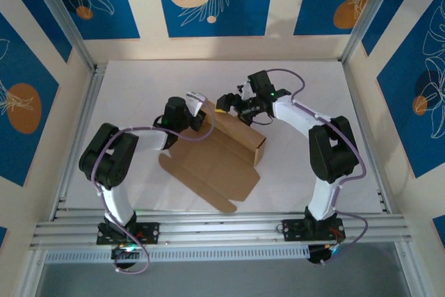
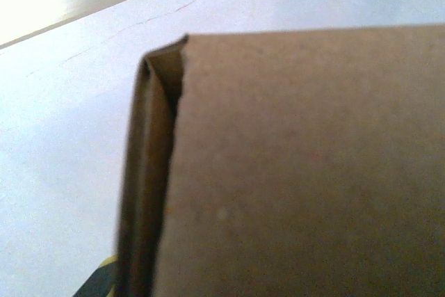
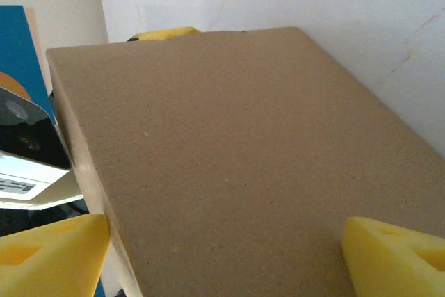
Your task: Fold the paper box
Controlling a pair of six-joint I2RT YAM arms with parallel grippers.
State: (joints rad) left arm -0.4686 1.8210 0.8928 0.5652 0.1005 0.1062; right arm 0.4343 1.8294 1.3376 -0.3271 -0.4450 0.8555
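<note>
Near edge: alu rails (image 1: 222,229) run L-R, w/ both arm bases bolted on. Past them is the white table (image 1: 139,81), matte; the wrist views show faint hairline creases in it.

The paper box (image 1: 233,140) lies mid-table between the two arms and is part-folded. A flat panel w/ tabs spreads toward the near-left, its tip close to the rails. The raised body stands along its far-right side. Long axis of the body runs diagonal, far-left to near-right, w/ a pale end face pointing near-right.

Open room: bare table to the L and R of the box, plus a wide bare strip beyond it up to the back wall. Frame posts close off both sides.

Left gripper (image 1: 198,104) is at the body's far-left end. Left wrist view is blurred cardboard close up, w/ a doubled folded edge on its left. Fingers are hidden, so can't tell if they pinch or are spread.

Right gripper (image 1: 228,102) is at the body's far side. In the right wrist view its yellow fingers (image 3: 52,255) are spread wide over the brown top panel. Can't tell if they touch it.

Far: cream walls (image 1: 208,39) w/ blue panels, leaf and orange-disc print.
</note>
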